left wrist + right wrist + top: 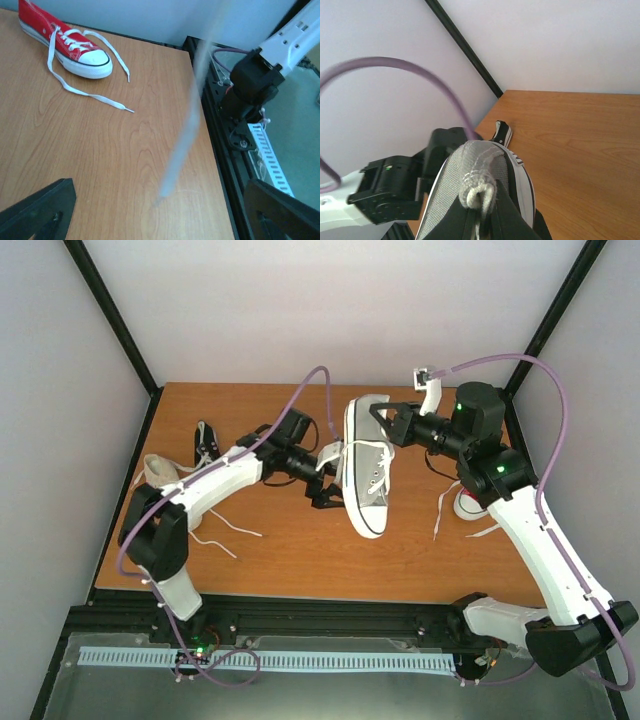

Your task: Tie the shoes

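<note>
The grey shoe (366,465), with white toe cap and sole, hangs above the table, toe toward the near edge. My right gripper (383,418) is shut on its heel; the right wrist view shows the pinched grey heel fabric (475,170) between my jaws (482,220). My left gripper (325,485) is open beside the shoe's left side at the laces. In the left wrist view its jaws (160,210) stand wide apart, with a blurred white lace (187,125) hanging in front, not gripped.
A red shoe (468,502) lies at the right under my right arm, its laces spread out (67,45). A black shoe (205,445) and a cream shoe (160,472) lie at the left. The table (300,550) has a black frame edge (220,150).
</note>
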You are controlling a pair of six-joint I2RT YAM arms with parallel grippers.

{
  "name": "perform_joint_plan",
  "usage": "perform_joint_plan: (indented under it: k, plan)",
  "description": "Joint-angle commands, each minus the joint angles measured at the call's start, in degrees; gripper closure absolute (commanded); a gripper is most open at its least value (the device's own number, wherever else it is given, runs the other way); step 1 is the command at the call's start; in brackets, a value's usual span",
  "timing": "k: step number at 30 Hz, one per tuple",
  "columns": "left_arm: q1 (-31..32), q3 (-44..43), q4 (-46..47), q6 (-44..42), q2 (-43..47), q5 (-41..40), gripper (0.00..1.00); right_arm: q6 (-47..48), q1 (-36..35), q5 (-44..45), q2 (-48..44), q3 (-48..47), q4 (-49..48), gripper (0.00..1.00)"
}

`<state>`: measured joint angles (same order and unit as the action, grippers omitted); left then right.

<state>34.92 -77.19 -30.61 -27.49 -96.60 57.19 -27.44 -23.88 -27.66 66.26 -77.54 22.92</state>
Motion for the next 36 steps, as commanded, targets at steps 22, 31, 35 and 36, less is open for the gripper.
perform_joint_plan:
  k: [22, 31, 35, 36]
  plan:
    - [-5.6, 6.6, -9.9, -1.8, 12.0, -37.8, 0.99, -1.5, -7.8, 42.9, -1.5, 15.9, 8.2, 0.97]
    - [-6.5, 12.3, -7.4, -4.5, 14.8, -48.1, 0.99, -5.2, -17.3, 49.3, 15.5, 15.9, -3.6, 0.95]
    - [-7.0, 13.6, -5.4, -5.3, 14.3, -51.4, 0.99, -4.7, -17.3, 45.9, 22.2, 13.9, -5.0, 0.78]
    - [-7.2, 13.8, -5.1, -5.4, 14.0, -52.2, 0.99, -4.2, -17.3, 45.7, 23.0, 13.1, -4.2, 0.68]
